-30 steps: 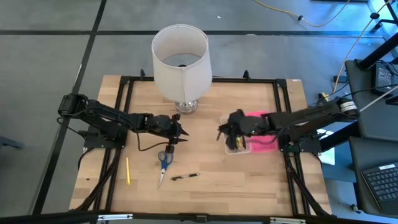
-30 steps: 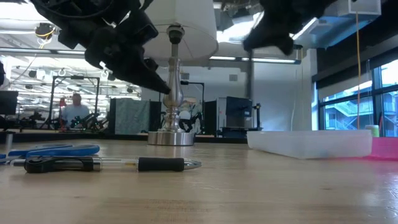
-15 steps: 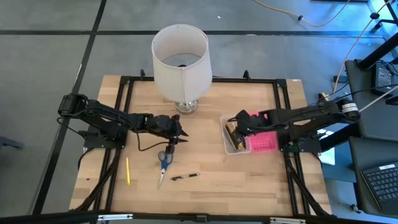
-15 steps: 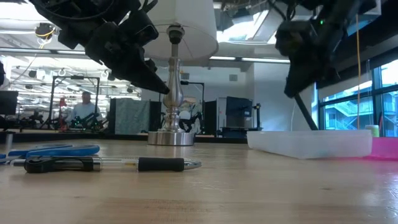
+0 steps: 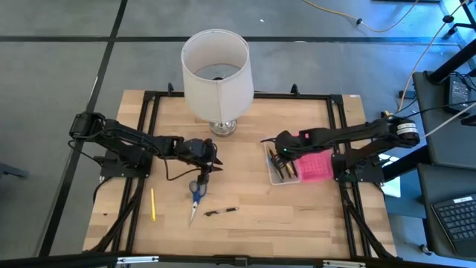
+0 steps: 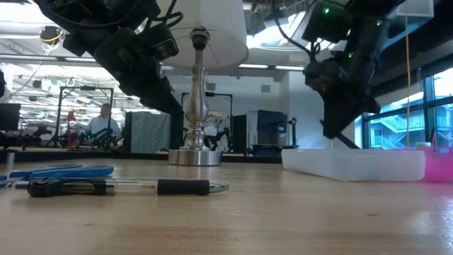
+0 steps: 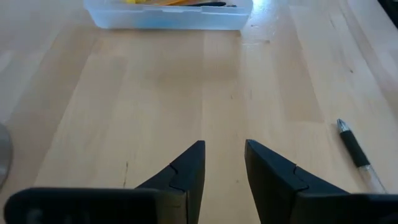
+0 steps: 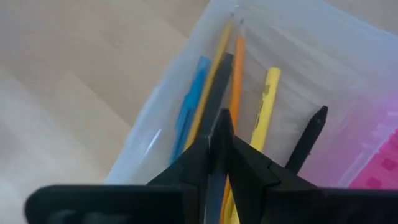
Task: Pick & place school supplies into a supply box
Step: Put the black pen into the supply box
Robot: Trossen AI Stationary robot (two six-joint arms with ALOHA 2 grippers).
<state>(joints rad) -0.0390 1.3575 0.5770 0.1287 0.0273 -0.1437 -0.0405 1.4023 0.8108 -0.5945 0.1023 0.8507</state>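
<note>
A wooden counter is seen from above, with a dark robot arm reaching in from each side. A white lamp with a cylindrical shade stands at the far middle of the counter.

The right gripper is held over the far end of the supply box, a clear plastic case lying right of centre with its pink lid open beside it. In the right wrist view, its two fingers are pressed together around a dark pen, which is held lengthwise just above the other things in the box. Lying in the box are a blue pen, an orange pencil, a yellow pencil and another dark pen. From counter height, the clear case is seen as a low tray with the right arm slanting down to it.

The left gripper hangs above the middle of the counter, near the lamp base, with its fingers apart and nothing between them.

Three supplies lie on the counter outside the box, nearer the front edge. Blue-handled scissors lie just below the left gripper. A dark pen lies a little to their right. A yellow pencil lies well to their left, beside the counter's black frame.

In the room behind, a person is seen far off.
</note>
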